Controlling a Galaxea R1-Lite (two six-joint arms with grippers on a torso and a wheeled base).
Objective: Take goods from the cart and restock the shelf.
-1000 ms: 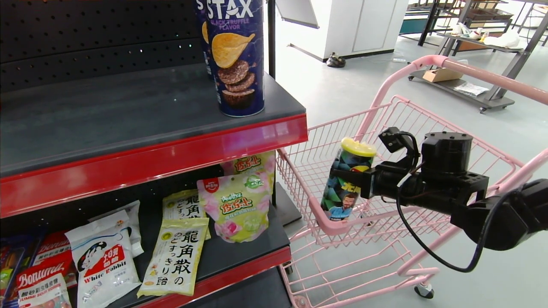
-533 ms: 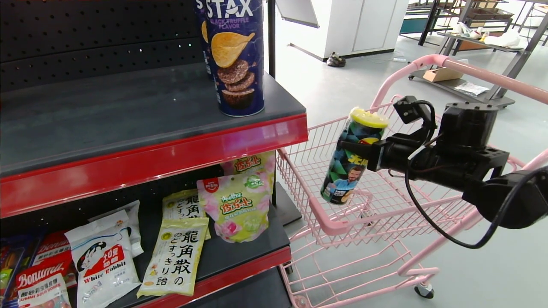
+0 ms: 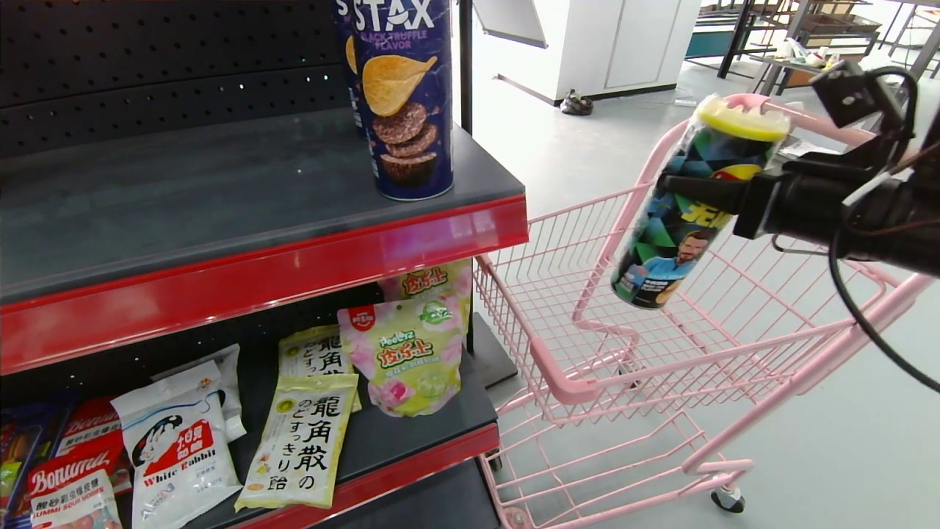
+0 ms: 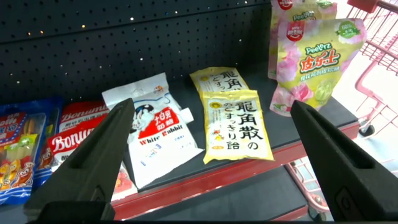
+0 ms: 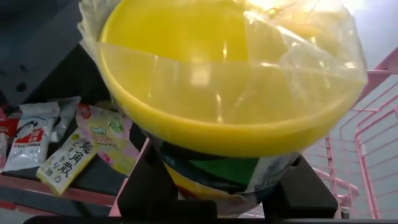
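My right gripper (image 3: 706,192) is shut on a chip can (image 3: 683,220) with a yellow lid and a multicoloured label. It holds the can tilted in the air above the pink cart (image 3: 559,382), right of the shelf. In the right wrist view the yellow lid (image 5: 230,68) sits close up, with the dark fingers (image 5: 149,186) clamped on the can's body below it. The upper shelf board (image 3: 220,184) carries a tall dark-blue chip can (image 3: 405,95) at its right end. My left gripper (image 4: 211,106) stands open in front of the lower shelf's snack bags (image 4: 236,124).
The lower shelf (image 3: 411,433) holds several snack bags: white, yellow and pink-green pouches, with red packs at the left. A red lip (image 3: 294,268) runs along the upper shelf's front edge. Bare board lies left of the blue can. Racks stand far behind the cart.
My right gripper has lifted the yellow-lidded can up out of the cart basket and carried it higher and to the right. The shelf goods have not moved.
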